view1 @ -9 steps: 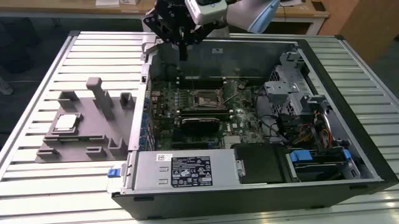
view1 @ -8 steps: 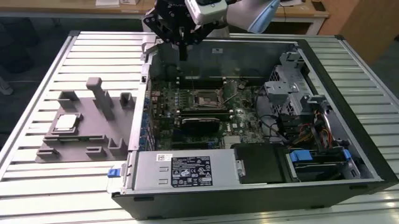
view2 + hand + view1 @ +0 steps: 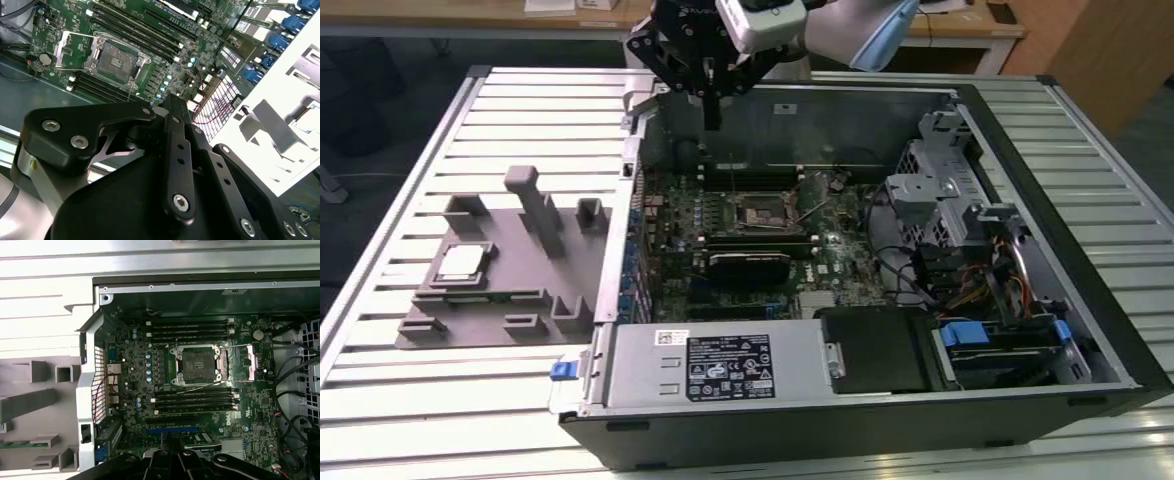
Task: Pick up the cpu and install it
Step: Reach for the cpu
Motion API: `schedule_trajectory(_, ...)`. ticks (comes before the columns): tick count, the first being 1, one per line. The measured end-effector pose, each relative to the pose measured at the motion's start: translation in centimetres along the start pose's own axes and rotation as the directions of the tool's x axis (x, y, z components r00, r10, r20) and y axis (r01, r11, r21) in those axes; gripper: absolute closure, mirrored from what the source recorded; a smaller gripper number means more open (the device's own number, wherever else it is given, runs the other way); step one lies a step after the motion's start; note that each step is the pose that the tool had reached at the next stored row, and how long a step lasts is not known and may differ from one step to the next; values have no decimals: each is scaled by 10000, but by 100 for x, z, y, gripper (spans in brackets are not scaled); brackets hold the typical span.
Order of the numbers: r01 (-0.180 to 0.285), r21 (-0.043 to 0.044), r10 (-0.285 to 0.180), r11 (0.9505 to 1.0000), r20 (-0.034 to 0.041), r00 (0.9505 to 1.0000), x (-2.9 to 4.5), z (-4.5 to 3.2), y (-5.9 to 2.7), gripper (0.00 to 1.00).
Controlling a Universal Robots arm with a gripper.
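CPU (image 3: 460,262) lies flat on the grey tray (image 3: 520,295) at the exterior view's left, shiny silver top up, on the table (image 3: 400,400) beside the open computer case (image 3: 881,425); nothing touches it. The gripper (image 3: 711,122) hangs well apart from it, over the far wall of the case near the top centre of the exterior view; its jaws look drawn together into one narrow dark bar and hold nothing. The socket (image 3: 758,210) on the motherboard stands open and bare, its metal frame swung aside, as both wrist views show (image 3: 196,365) (image 3: 117,60).

By its look the chip is light, thin and stiff, so weight should be no trouble; the smooth metal top is likely slippery, and the underside contacts are probably delicate. The sound hold is across two opposite edges, on the darker rim, with light pressure and the chip kept level; pinching the faces or tilting it risks a slip. How much edge stands clear of its seat in the tray I cannot tell.
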State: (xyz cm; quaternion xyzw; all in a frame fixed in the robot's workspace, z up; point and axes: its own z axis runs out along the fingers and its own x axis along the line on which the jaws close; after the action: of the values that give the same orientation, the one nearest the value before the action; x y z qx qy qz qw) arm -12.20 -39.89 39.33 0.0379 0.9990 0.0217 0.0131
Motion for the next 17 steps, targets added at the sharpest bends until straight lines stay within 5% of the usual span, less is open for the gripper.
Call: schedule_trajectory(17,2,-4,-2,10000,52,10000,167,-5,-13,89)
